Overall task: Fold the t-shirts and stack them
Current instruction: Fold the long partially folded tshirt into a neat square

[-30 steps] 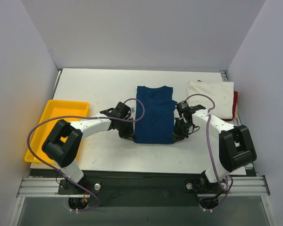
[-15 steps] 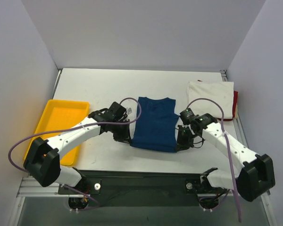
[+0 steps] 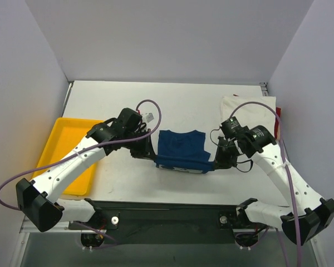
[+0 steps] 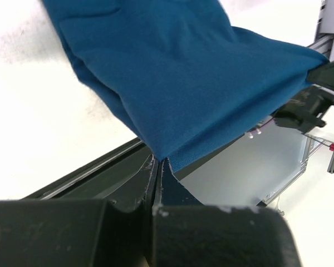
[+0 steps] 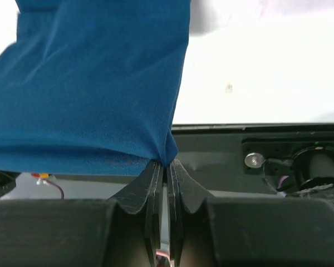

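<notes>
Pinching navy t-shirt (image 3: 181,146) corners in left gripper (image 3: 151,159) and right gripper (image 3: 216,164) over white table (image 3: 117,105); grey walls (image 3: 167,39) around.

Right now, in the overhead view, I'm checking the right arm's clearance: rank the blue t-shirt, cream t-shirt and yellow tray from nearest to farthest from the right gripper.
1. The blue t-shirt: pinched by the right gripper, on its left.
2. The cream t-shirt: farther back, far right.
3. The yellow tray: far left side.
</notes>
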`<move>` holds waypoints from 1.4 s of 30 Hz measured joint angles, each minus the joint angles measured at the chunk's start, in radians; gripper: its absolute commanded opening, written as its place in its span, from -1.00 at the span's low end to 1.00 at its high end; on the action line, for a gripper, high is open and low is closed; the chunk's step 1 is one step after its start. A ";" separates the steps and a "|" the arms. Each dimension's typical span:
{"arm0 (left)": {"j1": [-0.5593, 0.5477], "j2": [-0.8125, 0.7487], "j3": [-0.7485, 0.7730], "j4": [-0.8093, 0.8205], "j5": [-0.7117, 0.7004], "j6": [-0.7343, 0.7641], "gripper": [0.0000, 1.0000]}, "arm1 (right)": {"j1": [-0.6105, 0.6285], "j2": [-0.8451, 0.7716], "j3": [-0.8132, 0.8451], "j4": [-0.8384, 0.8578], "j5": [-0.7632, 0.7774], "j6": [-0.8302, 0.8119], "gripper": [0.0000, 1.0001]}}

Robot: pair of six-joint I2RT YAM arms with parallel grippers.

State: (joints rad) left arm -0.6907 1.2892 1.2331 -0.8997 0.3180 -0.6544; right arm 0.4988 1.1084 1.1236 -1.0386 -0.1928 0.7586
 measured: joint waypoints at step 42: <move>0.241 0.607 0.309 0.209 0.061 0.023 -1.00 | -0.259 0.998 0.952 -0.026 0.022 -0.298 -1.00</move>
State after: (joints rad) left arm -0.4492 1.8961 1.5417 -0.6903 0.3786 -0.6312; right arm 0.2401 2.1063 2.0758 -1.0649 -0.1711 0.4603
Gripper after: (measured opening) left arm 0.026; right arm 0.061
